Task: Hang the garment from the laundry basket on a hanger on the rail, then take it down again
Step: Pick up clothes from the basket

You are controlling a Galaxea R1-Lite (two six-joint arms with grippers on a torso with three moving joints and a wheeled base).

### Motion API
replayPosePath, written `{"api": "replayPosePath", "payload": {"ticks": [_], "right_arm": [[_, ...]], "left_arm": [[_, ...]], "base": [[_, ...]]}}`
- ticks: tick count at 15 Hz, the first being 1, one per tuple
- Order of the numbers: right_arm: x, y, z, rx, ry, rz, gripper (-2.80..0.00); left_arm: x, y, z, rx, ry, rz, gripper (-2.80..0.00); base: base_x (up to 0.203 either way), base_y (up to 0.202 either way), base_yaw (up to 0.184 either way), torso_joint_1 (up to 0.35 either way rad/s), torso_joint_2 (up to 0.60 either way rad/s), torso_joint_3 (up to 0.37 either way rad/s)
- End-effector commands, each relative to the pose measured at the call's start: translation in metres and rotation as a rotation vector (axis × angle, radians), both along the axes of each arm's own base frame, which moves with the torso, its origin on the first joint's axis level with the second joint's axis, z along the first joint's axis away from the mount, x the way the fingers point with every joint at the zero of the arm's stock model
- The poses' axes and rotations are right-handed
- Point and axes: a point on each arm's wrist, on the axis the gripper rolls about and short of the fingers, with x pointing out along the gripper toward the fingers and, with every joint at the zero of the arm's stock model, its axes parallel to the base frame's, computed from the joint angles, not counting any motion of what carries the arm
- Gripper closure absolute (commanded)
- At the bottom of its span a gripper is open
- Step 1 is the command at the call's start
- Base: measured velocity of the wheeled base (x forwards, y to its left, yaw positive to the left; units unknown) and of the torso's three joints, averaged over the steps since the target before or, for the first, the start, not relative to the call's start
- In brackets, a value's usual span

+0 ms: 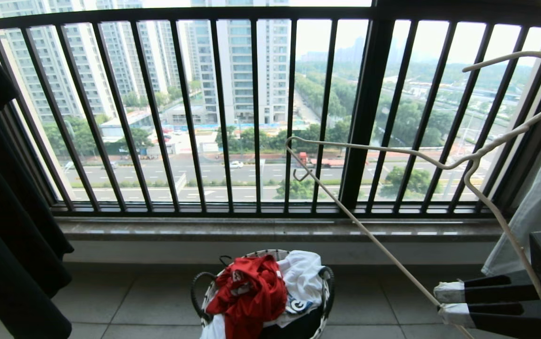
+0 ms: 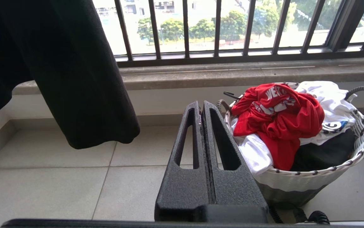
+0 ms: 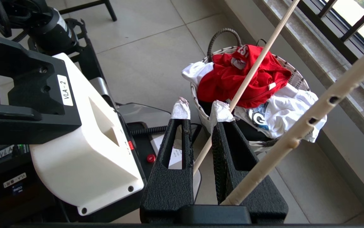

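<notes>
1 right gripper [image 1: 444, 300], lower right, seems to pinch the hanger [image 1: 421, 160] bar to lift it. the garment [image 1: 248, 289] waits in the laundry basket [image 1: 325, 292], bottom middle. left gripper [image 2: 201, 109] fingers pressed together.

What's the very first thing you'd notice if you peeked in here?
The red T-shirt heaped on top of the round laundry basket on the floor under the barred window. Then the thin white hanger, held up at the right by the right gripper.

Glaring window backlight (foreground dim)
</notes>
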Motion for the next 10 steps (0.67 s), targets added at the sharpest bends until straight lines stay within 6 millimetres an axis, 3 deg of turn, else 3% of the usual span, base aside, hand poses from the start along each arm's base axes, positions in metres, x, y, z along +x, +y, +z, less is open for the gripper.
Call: {"api": "replayPosePath", "payload": {"ticks": [1, 10], "right_arm": [[0.0001, 0.0003, -0.0013, -0.003, 0.004, 0.004, 0.0], [0.0025, 0.0018, -0.0029, -0.006, 0.011, 0.003, 0.0]], "left_arm": [[0.0, 0.0, 0.0, 0.0, 0.001, -0.001, 0.0], [0.0001, 0.0, 0.0, 0.0, 0.001, 0.0, 0.0]], "base": [[0.0, 0.0, 0.0, 0.0, 0.0, 0.0], [0.0, 0.0, 0.0, 0.0, 0.0, 0.0]]}}
